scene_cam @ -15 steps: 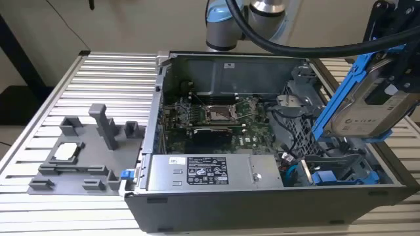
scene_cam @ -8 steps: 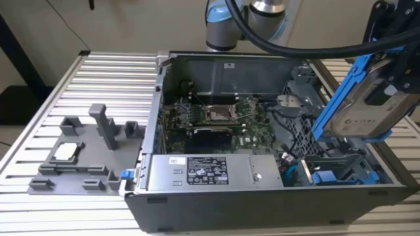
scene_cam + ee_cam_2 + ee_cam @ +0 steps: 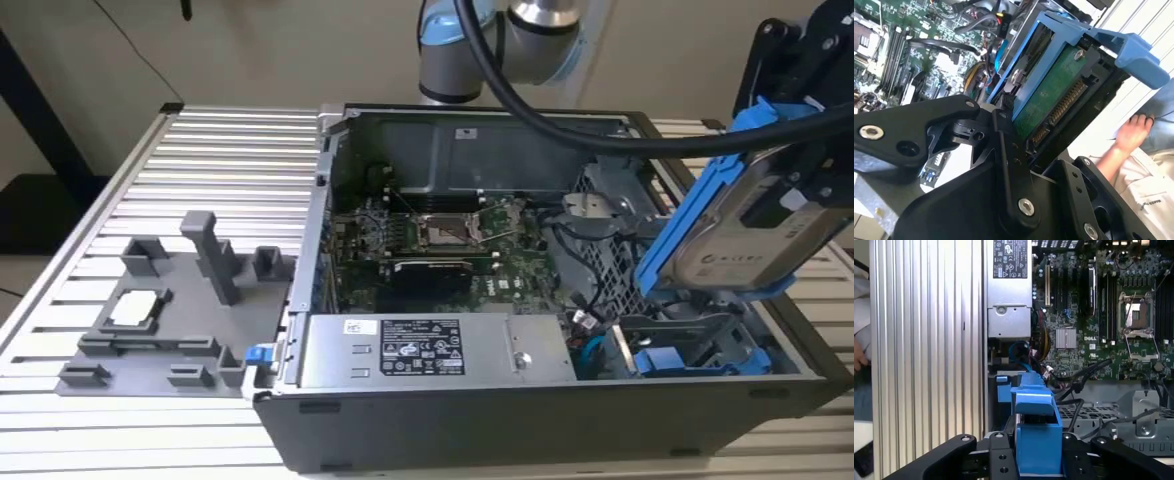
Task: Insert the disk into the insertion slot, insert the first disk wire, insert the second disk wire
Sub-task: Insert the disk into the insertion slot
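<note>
My gripper (image 3: 801, 165) is shut on the disk (image 3: 747, 235), a silver drive in a bright blue carrier (image 3: 681, 230). It hangs tilted above the open computer case, at the exterior view's right. Below it lies the insertion slot (image 3: 694, 352), a grey bay with blue guides. In the second wrist view the disk's green circuit board (image 3: 1051, 97) and connectors face the camera, with black fingers (image 3: 1004, 140) clamped at its edge. In the first wrist view the blue carrier (image 3: 1036, 435) sits between the fingers (image 3: 996, 457). A blue cable (image 3: 595, 352) and black cables (image 3: 587, 235) lie loose beside the bay.
The grey labelled power supply (image 3: 414, 350) fills the case's near side, with the motherboard (image 3: 441, 240) behind it. The perforated cage wall (image 3: 607, 275) stands beside the slot. A grey fixture (image 3: 174, 300) rests on the ribbed table. A person's hand (image 3: 1134, 132) is nearby.
</note>
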### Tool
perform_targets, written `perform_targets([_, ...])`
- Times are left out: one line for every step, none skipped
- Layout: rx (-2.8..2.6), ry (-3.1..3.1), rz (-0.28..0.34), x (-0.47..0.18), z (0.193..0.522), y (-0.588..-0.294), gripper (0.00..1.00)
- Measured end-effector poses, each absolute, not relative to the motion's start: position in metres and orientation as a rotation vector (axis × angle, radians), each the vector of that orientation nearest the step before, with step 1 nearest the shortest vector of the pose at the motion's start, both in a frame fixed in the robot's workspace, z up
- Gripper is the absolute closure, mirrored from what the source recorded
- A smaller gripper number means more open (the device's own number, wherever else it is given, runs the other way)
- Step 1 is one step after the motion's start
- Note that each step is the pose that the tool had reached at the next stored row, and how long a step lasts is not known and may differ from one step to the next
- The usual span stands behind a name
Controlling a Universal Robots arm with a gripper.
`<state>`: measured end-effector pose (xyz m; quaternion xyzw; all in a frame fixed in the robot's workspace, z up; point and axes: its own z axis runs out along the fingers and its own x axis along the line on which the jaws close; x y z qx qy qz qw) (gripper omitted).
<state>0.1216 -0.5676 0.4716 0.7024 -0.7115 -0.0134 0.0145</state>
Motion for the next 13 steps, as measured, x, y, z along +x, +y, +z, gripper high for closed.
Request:
perform_targets([2.187,-2.213,-0.042,0.123,0.47,-0.569,0.67])
perform_targets([2.188,-2.212,-0.043,0.124,0.469,-0.57,0.67])
perform_targets([2.188,-2.211,-0.045,0.125,0.468,-0.571,0.67])
perform_targets([2.188,-2.209,-0.046,0.125,0.466,-0.572,0.67])
perform_targets([2.189,-2.208,-0.046,0.126,0.465,-0.573,0.67])
perform_targets([2.19,-2.206,-0.047,0.127,0.463,-0.574,0.67])
perform_targets([2.19,-2.205,-0.048,0.127,0.461,-0.575,0.67])
perform_targets([2.191,-2.204,-0.048,0.128,0.459,-0.576,0.67])
perform_targets([2.192,-2.203,-0.048,0.128,0.458,-0.577,0.67])
perform_targets([2.193,-2.203,-0.048,0.129,0.456,-0.578,0.67])
perform_targets([2.193,-2.202,-0.048,0.129,0.454,-0.578,0.67])
perform_targets([2.195,-2.2,-0.048,0.129,0.452,-0.579,0.67])
perform_targets([2.196,-2.199,-0.049,0.129,0.45,-0.579,0.67])
